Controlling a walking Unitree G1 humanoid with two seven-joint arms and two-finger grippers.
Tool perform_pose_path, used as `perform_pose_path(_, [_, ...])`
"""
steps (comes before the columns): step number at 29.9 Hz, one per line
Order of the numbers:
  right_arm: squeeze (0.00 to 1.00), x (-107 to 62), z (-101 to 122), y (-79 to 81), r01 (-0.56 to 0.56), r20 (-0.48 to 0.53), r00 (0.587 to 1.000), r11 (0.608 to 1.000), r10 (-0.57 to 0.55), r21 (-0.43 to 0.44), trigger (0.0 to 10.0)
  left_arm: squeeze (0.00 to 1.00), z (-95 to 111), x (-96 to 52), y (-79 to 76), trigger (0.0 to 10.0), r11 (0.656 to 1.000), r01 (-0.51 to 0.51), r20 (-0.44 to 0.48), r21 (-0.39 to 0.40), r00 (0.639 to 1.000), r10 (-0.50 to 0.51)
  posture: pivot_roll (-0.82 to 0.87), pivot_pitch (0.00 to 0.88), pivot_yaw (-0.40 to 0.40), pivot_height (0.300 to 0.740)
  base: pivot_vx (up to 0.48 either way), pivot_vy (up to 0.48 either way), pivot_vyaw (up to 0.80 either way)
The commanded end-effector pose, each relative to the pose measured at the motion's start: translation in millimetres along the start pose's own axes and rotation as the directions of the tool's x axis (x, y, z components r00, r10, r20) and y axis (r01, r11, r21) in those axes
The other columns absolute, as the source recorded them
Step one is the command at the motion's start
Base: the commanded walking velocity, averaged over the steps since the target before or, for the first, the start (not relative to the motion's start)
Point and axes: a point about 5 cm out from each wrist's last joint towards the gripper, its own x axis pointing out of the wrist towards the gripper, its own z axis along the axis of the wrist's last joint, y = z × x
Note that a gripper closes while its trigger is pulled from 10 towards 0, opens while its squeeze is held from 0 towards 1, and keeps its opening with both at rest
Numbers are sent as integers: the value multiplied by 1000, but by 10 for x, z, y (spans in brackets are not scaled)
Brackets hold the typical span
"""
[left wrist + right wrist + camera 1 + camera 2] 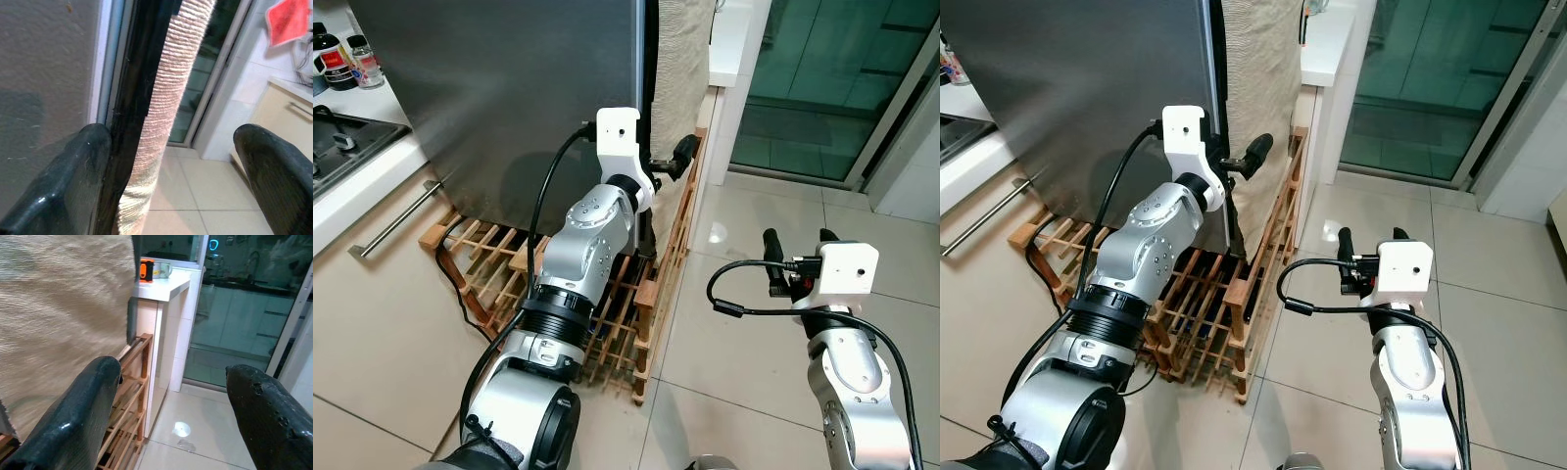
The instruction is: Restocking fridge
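- Plainly, the fridge (509, 88) is the biggest thing ahead: a tall grey body with its door shut, standing to the robot's front-left, next to a kitchen bench (357, 186) with a hob and bottles.
- A beige woven cloth (680, 69) hangs down the fridge's right side, just beside the dark door edge (142, 98), which runs straight up and down.
- Below and to the right of the fridge, a wooden rack (617, 304) lies on the tiled floor (754, 225), under the raised left arm.
- Of the two arms, the left is much the nearer to the door edge, so I judge it the one to pull the door open. The edge's long axis is vertical, and it lies directly ahead of that hand, between its fingers in the wrist view.
- The left hand (668, 163) is held wide open at the fridge's right edge. One finger (73, 176) sits against the grey face by the dark seam and the other (279, 171) is well out to the side, past the cloth. It grips nothing yet.
- The right hand (800, 238) hangs over bare floor, well apart from the fridge, fingers spread and empty.
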Motion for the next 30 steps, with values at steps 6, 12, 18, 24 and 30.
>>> perform_pose_path(6, [0, -7, 7, 12, -10, -3, 1000, 1000, 10, 0, 10000, 0, -71, 184, -936, 10000, 889, 454, -75, 55, 890, -449, -284, 16, 75, 740, 0, 0, 0])
perform_pose_path(12, [0, -21, -19, 32, -6, -12, 1000, 1000, 6, 0, 10000, 0, -70, 203, -1684, 10000, 745, 665, -51, -54, 744, -667, -350, 0, 97, 740, 0, 0, 0])
perform_pose_path(18, [0, -99, -74, 4, 16, -40, 999, 1000, -17, -6, 10000, 0, 102, -76, -2333, 10000, 407, 882, 104, -238, 440, -892, -386, 0, 99, 740, 0, 0, 0])
perform_pose_path(24, [0, -103, -93, -21, 13, -53, 998, 1000, -14, -15, 10000, 0, 285, -162, -2430, 10000, 256, 910, 211, -325, 334, -919, -389, 2, 87, 740, 0, 0, 0])
perform_pose_path(30, [0, -47, -67, -45, 22, -44, 999, 1000, -23, -19, 10000, 0, 309, -35, -2020, 10000, 402, 863, 198, -304, 471, -860, -378, 7, 85, 740, 0, 0, 0])
